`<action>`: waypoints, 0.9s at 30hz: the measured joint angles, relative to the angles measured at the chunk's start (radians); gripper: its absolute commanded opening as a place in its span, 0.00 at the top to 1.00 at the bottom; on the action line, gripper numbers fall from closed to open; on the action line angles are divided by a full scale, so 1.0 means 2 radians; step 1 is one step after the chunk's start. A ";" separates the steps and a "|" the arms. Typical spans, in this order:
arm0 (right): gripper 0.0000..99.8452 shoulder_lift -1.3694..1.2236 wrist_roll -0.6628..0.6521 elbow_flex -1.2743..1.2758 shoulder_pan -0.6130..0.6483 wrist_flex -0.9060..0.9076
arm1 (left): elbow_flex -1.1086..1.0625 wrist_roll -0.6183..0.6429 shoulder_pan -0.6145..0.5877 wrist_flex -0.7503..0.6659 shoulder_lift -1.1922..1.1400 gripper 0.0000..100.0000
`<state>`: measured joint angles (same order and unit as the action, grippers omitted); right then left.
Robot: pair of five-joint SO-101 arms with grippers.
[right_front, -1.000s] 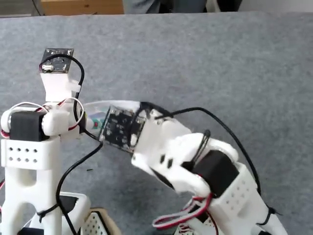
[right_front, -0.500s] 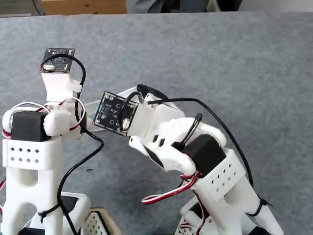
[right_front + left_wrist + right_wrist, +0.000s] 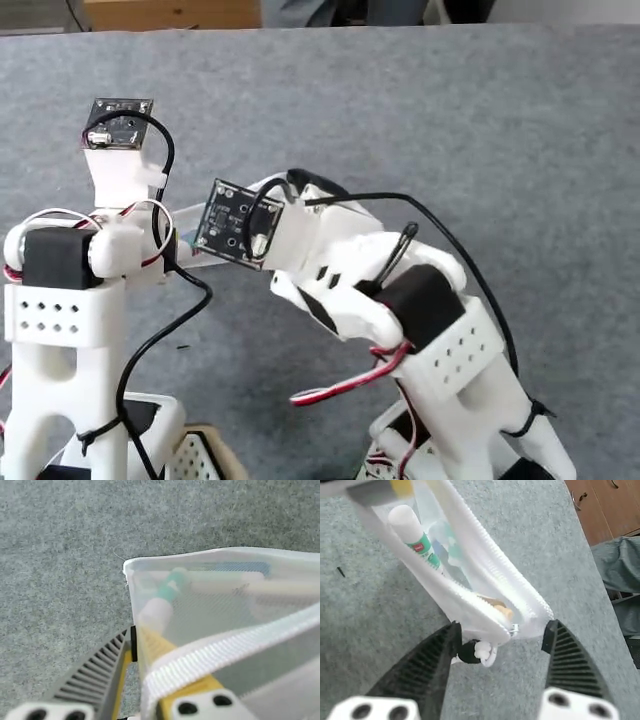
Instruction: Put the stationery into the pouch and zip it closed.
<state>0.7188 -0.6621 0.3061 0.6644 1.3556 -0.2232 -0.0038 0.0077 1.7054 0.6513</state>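
Grey felt worktop (image 3: 500, 120) is seen beneath both arms. The pouch (image 3: 210, 605), with the stationery (image 3: 415, 532) already inside, is clamped at one end by the left tool (image 3: 132, 640). The right tool (image 3: 503, 626), jaws apart, has been swung closer and now straddles the zip pull (image 3: 475, 652), so zipping can likely be started.

No legible text anywhere. Glue stick (image 3: 414, 534) inside pouch (image 3: 495, 567): green band with red mark and small print, too small to read.
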 measured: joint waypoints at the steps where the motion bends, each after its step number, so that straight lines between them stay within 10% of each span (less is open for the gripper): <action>1: 0.72 0.006 0.000 -0.002 0.000 0.008 | 0.000 0.000 0.000 0.000 0.000 0.97; 27: 0.76 0.037 0.000 0.061 0.000 -0.001 | 0.000 -0.001 0.000 -0.001 0.001 0.97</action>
<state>0.7925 -0.6621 0.4289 0.6644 1.3541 -0.2232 -0.0054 0.0077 1.7039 0.6529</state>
